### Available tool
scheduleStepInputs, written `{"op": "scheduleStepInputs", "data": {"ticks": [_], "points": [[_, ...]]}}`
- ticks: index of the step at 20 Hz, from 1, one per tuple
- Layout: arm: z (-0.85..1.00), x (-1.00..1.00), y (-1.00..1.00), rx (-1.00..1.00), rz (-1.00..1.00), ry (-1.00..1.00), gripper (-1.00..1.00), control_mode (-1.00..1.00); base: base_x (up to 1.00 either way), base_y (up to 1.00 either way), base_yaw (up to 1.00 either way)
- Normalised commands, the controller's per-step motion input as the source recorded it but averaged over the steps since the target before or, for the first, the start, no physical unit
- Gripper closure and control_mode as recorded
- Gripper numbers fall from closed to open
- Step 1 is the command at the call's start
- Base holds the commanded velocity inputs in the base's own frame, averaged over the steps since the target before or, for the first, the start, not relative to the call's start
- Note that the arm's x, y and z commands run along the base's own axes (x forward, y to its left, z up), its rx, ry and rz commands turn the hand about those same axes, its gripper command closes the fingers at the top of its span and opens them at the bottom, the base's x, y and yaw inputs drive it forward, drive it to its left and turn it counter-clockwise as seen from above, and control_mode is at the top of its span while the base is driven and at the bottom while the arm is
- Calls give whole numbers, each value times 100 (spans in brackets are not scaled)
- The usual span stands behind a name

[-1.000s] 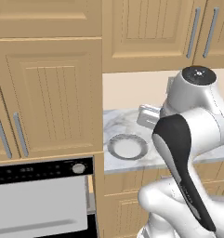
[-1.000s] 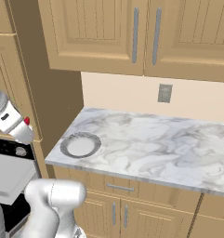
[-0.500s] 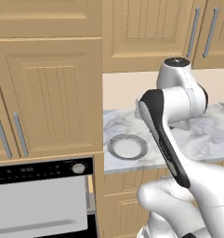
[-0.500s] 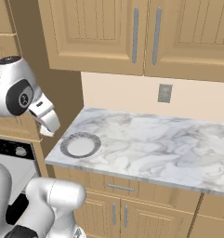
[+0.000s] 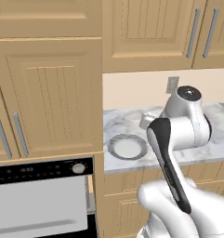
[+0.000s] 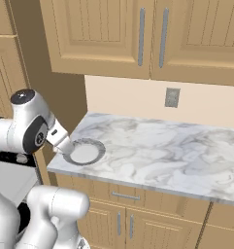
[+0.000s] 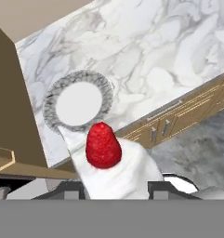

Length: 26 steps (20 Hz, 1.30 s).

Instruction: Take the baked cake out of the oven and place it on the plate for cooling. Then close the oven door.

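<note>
Gripper (image 7: 113, 188): jaws pinch the baked cake (image 7: 114, 165), a pale wedge topped by a red strawberry, held in the air near the counter's front edge. Plate (image 7: 78, 103): bare, on the marble counter (image 6: 157, 146), left end, beside the tall cabinet. Oven (image 5: 41, 171): black control panel lower left; oven door (image 5: 36, 204) open, grey inner face showing.

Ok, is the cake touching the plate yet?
Apart. In the hand view the cake slice sits between the pincer tips, out past the counter edge, while the plate lies bare on the marble.
</note>
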Motion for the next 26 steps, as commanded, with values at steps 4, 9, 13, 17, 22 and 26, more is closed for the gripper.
{"op": "scheduleStepInputs", "data": {"ticks": [4,9,13,17,22,26], "points": [[-13,29,-19,6,5,-7,100,-100,0,0,0],[-4,39,-2,0,3,1,100,-100,0,0,0],[-9,38,0,0,3,7,100,-100,0,0,0],[-19,33,0,0,3,7,100,-100,0,0,0],[-33,25,0,0,5,5,100,-100,0,0,0],[-39,22,0,0,4,3,100,-100,0,0,0]]}}
